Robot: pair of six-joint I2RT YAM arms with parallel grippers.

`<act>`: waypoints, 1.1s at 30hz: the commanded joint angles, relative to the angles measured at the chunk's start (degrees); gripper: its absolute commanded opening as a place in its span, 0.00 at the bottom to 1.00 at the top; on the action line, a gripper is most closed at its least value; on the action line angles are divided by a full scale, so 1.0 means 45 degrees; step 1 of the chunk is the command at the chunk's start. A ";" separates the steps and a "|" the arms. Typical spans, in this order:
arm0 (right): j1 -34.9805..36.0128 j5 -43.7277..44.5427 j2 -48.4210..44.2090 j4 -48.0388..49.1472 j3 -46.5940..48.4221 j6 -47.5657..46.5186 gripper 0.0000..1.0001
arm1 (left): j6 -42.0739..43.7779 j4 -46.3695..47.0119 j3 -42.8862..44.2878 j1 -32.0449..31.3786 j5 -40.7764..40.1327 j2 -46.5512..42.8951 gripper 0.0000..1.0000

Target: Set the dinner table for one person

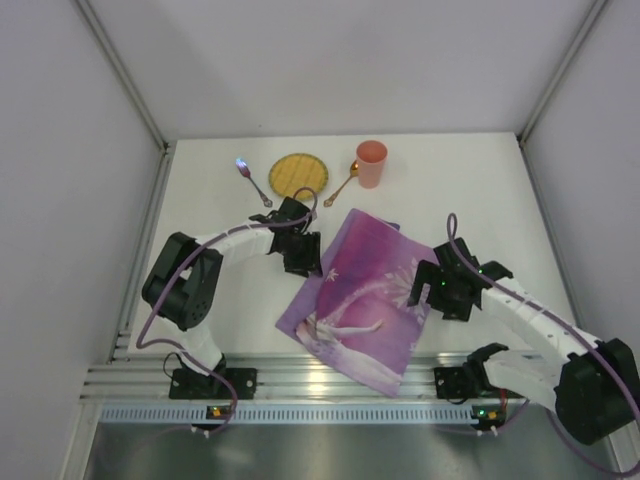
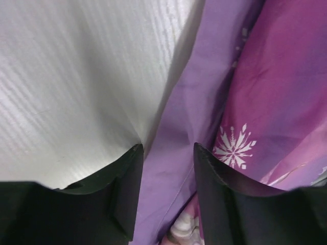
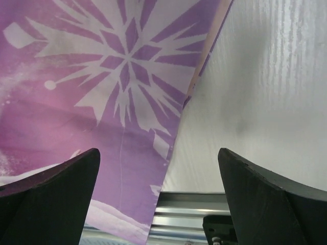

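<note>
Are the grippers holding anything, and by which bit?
The left gripper straddles the placemat's edge; whether it grips yet cannot be told. The right gripper is open, holding nothing.

The top external camera sits high above and behind both arm bases. It looks steeply down from far enough to take in the whole white desk (image 1: 480, 190), both arms and the surrounding walls.

The left wrist camera rides just behind the left end effector (image 2: 167, 148) and looks along its two dark fingers (image 2: 122, 194) down onto the desk from very close.

The right wrist camera sits likewise behind the right end effector (image 3: 158, 150), equally near, with the desk's aluminium rail (image 3: 189, 204) showing between its fingers.

All three views share the purple placemat (image 1: 360, 300). Each wrist view covers only the stretch of its edge lying under its own end effector.
</note>
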 commanded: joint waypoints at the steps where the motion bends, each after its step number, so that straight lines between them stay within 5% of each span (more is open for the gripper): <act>1: -0.0156 -0.0378 0.1058 0.2293 -0.0415 0.0256 1.00 | 0.0405 0.0430 -0.0062 -0.0228 0.0414 0.0580 0.48; 5: -0.0156 -0.0962 0.2934 0.3585 -0.0572 0.0471 0.92 | 0.0522 0.0665 -0.0336 -0.0228 0.0863 0.0522 0.27; 7: -0.0116 -0.1237 0.3577 0.4286 -0.0534 0.0510 0.79 | 0.0523 0.0704 -0.0492 -0.0228 0.1020 0.0425 0.02; 16: -0.0194 -0.1473 0.4732 0.4371 0.0227 -0.0152 0.01 | 0.0484 0.0315 -0.0746 0.0142 0.1021 -0.0181 0.00; 27: -0.1892 0.1866 0.7290 0.0425 0.4659 -0.2632 0.00 | -0.0005 -0.1559 -0.3070 0.3226 -0.0364 -0.4493 0.00; 33: -0.3084 0.2764 0.8268 0.0229 0.5228 -0.3610 0.00 | -0.0609 -0.2459 -0.3012 0.3307 -0.1672 -0.5298 0.00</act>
